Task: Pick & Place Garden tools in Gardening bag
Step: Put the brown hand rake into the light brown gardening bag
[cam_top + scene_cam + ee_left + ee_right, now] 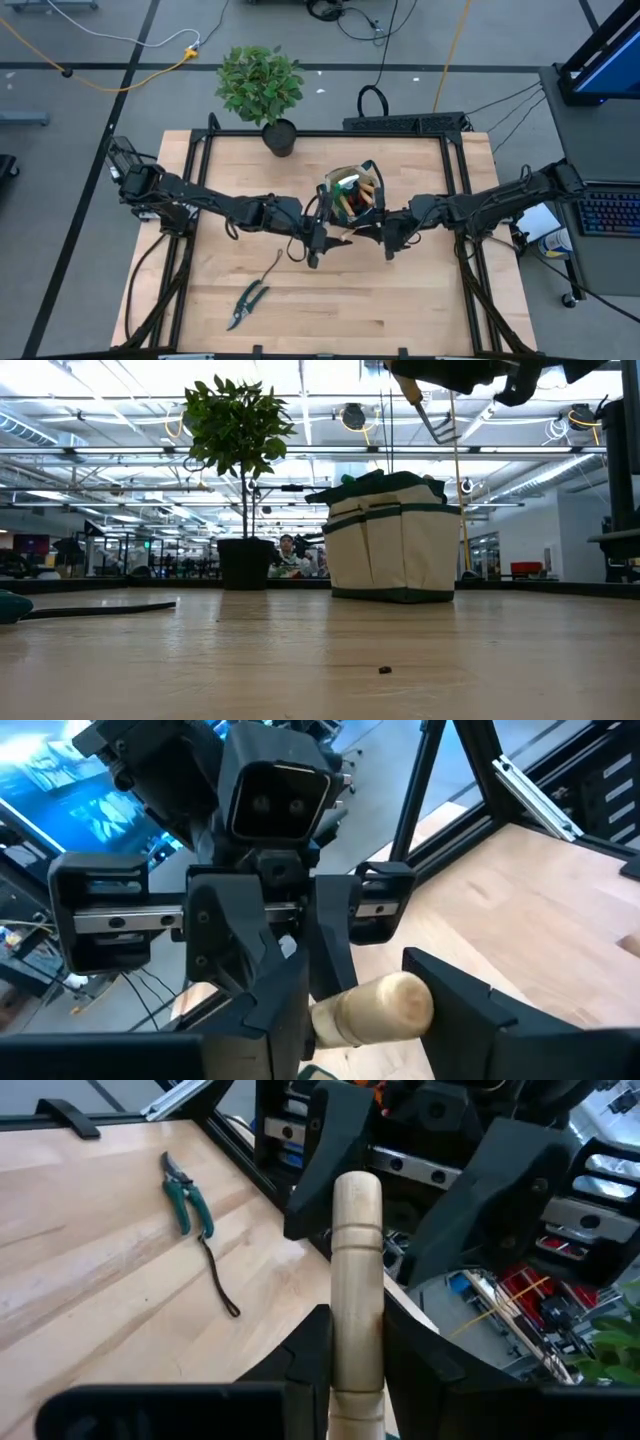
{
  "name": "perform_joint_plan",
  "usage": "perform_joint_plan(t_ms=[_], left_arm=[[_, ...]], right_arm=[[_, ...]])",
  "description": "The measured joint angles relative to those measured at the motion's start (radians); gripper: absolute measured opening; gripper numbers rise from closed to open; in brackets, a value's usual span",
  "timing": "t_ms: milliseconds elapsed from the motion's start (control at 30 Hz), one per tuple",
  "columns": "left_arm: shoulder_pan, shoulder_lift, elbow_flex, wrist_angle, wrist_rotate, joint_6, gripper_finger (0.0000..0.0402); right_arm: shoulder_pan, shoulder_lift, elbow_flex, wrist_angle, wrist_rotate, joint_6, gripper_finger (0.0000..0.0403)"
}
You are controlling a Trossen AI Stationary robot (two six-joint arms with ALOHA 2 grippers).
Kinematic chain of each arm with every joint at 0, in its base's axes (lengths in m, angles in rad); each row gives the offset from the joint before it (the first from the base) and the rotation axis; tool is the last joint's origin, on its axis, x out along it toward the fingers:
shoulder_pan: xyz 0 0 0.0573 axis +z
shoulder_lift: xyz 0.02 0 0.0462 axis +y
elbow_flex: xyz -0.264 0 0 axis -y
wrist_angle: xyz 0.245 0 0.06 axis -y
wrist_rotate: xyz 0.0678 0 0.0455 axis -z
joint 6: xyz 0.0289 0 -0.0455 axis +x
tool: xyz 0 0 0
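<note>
Bag (353, 195) holds several tools; shears (246, 305) and weeder (271, 268) left, near-left. My right gripper (355, 1370) clamps a wooden-handled tool (357, 1280); left gripper (360, 1020) brackets its end, jaws apart.

Wooden handle (357, 1310), tool head unseen

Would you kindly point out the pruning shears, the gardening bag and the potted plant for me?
pruning shears (246, 304): high view, on the green handles.
gardening bag (392, 552): low view, on the beige front wall.
potted plant (260, 84): high view, on the leaves above the pot.
</note>
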Motion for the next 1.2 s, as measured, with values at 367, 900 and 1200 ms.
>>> perform_joint_plan(t_ms=[367,900,1200], left_arm=[[0.001,-0.001,0.000,0.013,-0.011,0.032,0.0074],[-0.001,0.000,0.000,-0.054,-0.222,-0.024,0.0070],[-0.040,0.000,0.000,-0.014,-0.353,0.033,0.0072]], right_arm=[[-0.006,0.004,-0.001,0.037,0.011,0.051,0.0073],[0.044,-0.001,-0.001,-0.021,0.269,0.104,0.0183],[0.084,-0.001,-0.001,-0.158,0.420,0.171,0.0193]])
